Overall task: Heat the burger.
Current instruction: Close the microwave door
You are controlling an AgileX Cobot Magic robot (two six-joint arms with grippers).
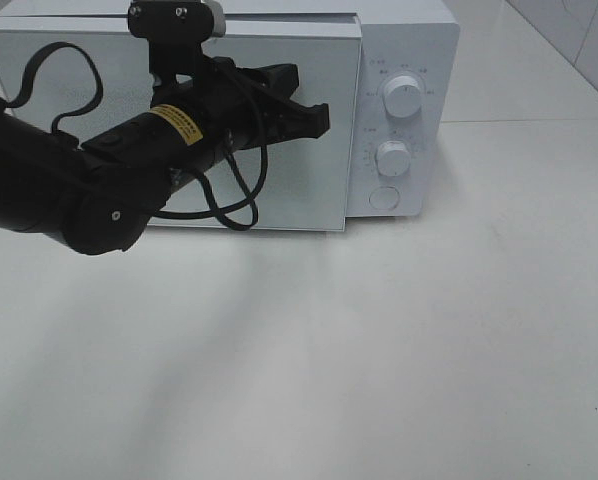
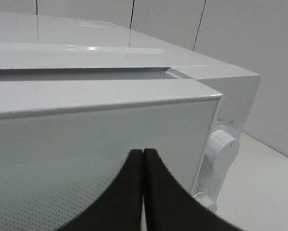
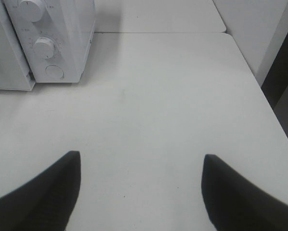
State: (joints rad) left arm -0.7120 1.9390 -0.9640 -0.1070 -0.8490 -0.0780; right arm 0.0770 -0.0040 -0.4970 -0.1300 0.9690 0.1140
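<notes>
Two hands show: the left hand [image 1: 317,118] is clenched with nothing between its fingers, held close in front of the microwave [image 1: 409,40] door [image 1: 299,190] near its right edge, just left of the two knobs [image 1: 403,97]. The right hand [image 3: 141,192] is released, fingers wide apart over the white surface [image 3: 158,96] to the right of the microwave. No view shows the burger, so I cannot tell where it is.

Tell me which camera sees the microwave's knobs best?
The high exterior view: both knobs face it, whole. The right wrist view crops the upper knob; the left wrist view shows them side-on, the lower one barely.
</notes>
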